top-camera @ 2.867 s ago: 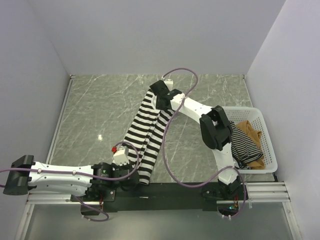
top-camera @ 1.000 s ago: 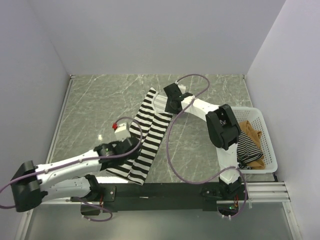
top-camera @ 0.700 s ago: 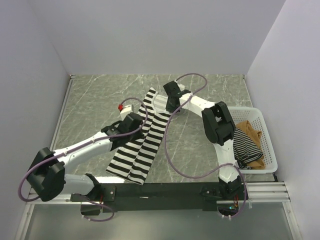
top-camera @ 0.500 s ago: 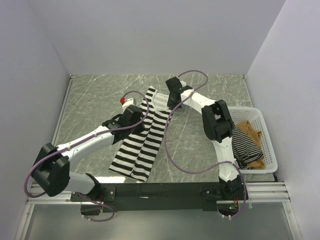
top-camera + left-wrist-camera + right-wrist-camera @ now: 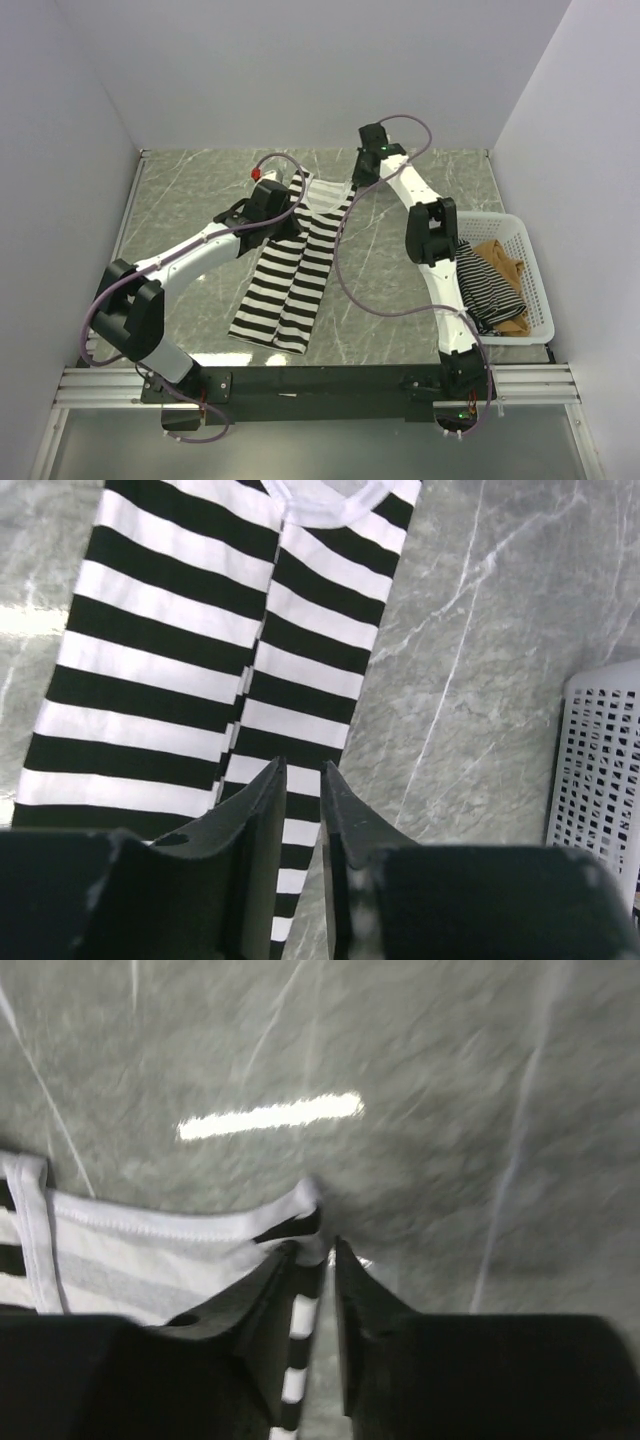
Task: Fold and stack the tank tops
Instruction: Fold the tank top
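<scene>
The wide-striped tank top lies lengthwise on the marble table, neckline at the far end. It also shows in the left wrist view. My right gripper is letting go of its far right strap at the white trim, low over the table. My left gripper hovers over the top's upper left part, with nothing between its nearly closed jaws. The thin-striped top and the tan top lie bunched in the basket.
The white lattice basket stands at the table's right edge, and its corner shows in the left wrist view. White walls close the table on three sides. Purple cables loop over both arms.
My left arm swung from the near edge out over the top's upper left. My right gripper carried the strap farther back and right, drawing the top out long and flat.
</scene>
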`<act>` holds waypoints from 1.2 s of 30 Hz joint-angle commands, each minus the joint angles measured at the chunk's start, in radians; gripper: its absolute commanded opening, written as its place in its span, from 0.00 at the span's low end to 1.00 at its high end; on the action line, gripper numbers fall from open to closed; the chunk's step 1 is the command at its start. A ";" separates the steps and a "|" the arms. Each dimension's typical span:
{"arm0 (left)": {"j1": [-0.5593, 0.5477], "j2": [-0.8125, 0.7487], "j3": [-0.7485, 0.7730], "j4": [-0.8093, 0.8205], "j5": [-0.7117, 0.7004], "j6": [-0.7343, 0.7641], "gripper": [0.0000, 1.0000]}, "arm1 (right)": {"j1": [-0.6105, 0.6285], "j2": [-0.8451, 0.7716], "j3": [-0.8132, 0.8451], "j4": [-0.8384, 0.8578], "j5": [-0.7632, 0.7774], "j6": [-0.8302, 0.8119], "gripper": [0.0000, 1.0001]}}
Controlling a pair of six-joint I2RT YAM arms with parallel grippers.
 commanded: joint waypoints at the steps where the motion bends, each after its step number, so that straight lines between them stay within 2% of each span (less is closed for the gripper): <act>1: 0.020 -0.013 0.029 0.017 0.021 0.019 0.27 | -0.044 -0.056 -0.033 0.096 -0.106 -0.031 0.32; 6: 0.119 -0.109 -0.115 0.023 -0.021 -0.037 0.32 | -0.034 -0.196 -0.104 0.147 -0.091 -0.019 0.52; 7: 0.136 -0.131 -0.187 0.029 -0.019 -0.049 0.34 | -0.027 -0.226 -0.130 0.156 -0.080 -0.016 0.55; 10: 0.162 -0.229 -0.317 0.045 -0.054 -0.091 0.39 | -0.009 -0.373 -0.277 0.216 -0.049 -0.013 0.62; 13: 0.162 -0.327 -0.431 0.033 -0.079 -0.143 0.41 | 0.015 -0.507 -0.426 0.219 -0.026 0.015 0.63; 16: 0.162 -0.420 -0.531 -0.024 -0.131 -0.224 0.40 | 0.064 -0.729 -0.689 0.280 -0.025 0.055 0.63; 17: 0.162 -0.469 -0.555 -0.041 -0.166 -0.253 0.39 | 0.080 -0.780 -0.842 0.321 -0.008 0.067 0.62; 19: 0.162 -0.514 -0.620 -0.099 -0.197 -0.339 0.37 | 0.130 -0.925 -1.001 0.364 0.005 0.113 0.58; 20: 0.162 -0.552 -0.637 -0.115 -0.206 -0.390 0.37 | 0.147 -0.975 -1.147 0.406 -0.015 0.128 0.57; 22: 0.161 -0.591 -0.681 -0.142 -0.208 -0.428 0.41 | 0.195 -1.121 -1.291 0.444 -0.009 0.176 0.53; 23: 0.159 -0.623 -0.692 -0.164 -0.211 -0.439 0.42 | 0.254 -1.168 -1.413 0.478 -0.015 0.185 0.53; 28: 0.145 -0.671 -0.763 -0.204 -0.266 -0.530 0.44 | 0.471 -1.381 -1.656 0.504 0.025 0.291 0.53; 31: 0.138 -0.654 -0.793 -0.179 -0.274 -0.554 0.43 | 0.583 -1.438 -1.768 0.542 0.034 0.371 0.53; 35: 0.107 -0.590 -0.806 -0.116 -0.240 -0.560 0.37 | 0.661 -1.480 -1.859 0.533 0.080 0.434 0.53; 36: 0.071 -0.580 -0.800 -0.118 -0.242 -0.577 0.33 | 0.666 -1.489 -1.871 0.533 0.083 0.447 0.54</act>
